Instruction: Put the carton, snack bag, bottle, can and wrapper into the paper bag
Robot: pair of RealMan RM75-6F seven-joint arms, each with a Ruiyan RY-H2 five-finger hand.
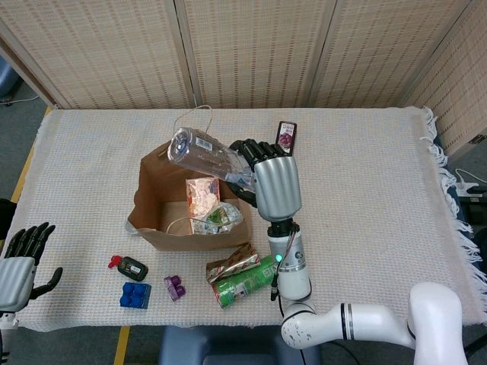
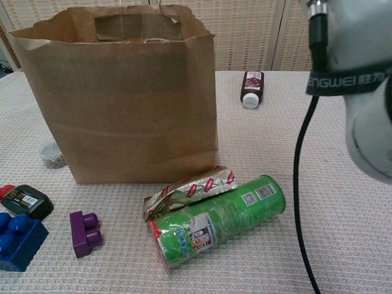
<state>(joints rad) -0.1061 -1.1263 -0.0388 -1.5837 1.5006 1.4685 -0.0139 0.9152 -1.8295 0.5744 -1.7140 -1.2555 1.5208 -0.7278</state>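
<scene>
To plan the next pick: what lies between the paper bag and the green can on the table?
The crumpled wrapper lies there, resting against the green can just in front of the paper bag; the chest view shows it best.

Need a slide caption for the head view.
Right hand holds clear plastic bottle over open brown paper bag; green can lies outside.

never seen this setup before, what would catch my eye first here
The right hand holds a clear plastic bottle tilted over the open paper bag at mid-table. In front of the bag a green can lies on its side with a crumpled wrapper against it.
</scene>
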